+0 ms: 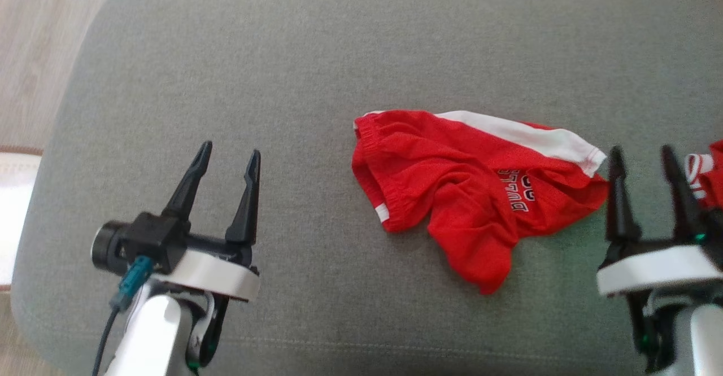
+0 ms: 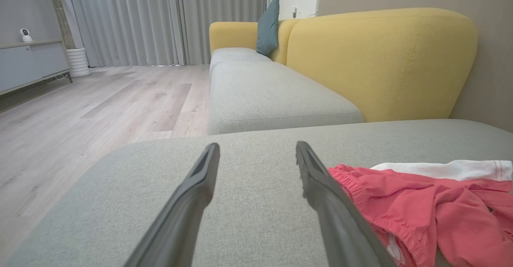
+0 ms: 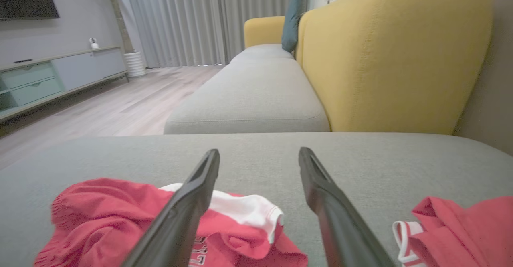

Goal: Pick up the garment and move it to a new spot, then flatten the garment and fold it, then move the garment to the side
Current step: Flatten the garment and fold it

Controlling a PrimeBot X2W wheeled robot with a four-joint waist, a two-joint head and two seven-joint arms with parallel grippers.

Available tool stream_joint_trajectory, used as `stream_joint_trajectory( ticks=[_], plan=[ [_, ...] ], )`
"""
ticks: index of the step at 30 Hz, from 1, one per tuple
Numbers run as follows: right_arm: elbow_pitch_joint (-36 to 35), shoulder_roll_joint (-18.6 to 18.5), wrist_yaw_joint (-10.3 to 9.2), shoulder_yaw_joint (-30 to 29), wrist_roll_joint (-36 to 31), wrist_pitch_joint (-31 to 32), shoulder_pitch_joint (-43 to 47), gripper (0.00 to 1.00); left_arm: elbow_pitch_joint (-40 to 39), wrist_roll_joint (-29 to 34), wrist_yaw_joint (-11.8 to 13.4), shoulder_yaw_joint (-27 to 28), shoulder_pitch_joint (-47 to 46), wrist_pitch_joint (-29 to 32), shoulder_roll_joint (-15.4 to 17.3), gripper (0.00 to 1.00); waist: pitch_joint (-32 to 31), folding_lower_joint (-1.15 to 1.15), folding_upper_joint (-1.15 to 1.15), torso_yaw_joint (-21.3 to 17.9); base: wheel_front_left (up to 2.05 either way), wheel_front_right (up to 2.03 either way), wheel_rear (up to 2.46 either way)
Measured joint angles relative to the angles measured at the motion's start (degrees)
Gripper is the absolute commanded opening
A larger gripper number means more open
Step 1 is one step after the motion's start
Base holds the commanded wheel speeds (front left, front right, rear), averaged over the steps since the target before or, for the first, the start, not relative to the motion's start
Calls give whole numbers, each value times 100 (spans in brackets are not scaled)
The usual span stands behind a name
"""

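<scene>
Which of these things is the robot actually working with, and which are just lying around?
In the job: red shorts, grey cushion under them, left tool, right tool (both open).
Just lying about: second red garment beside the right tool, yellow sofa, teal pillow, curtains.

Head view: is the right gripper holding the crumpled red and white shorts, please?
No, the right gripper stands open beside the crumpled red and white shorts, which lie loose on the grey fabric cushion.
</scene>
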Motion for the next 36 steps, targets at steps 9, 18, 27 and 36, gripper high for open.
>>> stream_joint_trajectory(
  ticks=[9, 18, 27, 36],
  plan=[
    [-406, 2, 0, 324, 258, 220, 701, 100, 98, -1, 8, 8, 274, 1, 1, 100, -294, 0, 0, -139, 0, 0, 0],
    [-502, 3, 0, 314, 341, 291, 777, 100, 156, -2, 29, 12, 370, 1, 9, 100, -352, 0, 0, -160, 0, 0, 0],
    [-501, 3, 0, 316, 353, 292, 771, 100, 7, 0, 4, -5, 345, 1, 38, 100, -270, 0, 0, -156, 0, 0, 0],
    [-492, 3, 0, 428, 349, 299, 615, 100, 242, -35, -352, -416, -580, 248, -207, 100, 57, 0, 0, -234, 0, 0, 0]
  ],
)
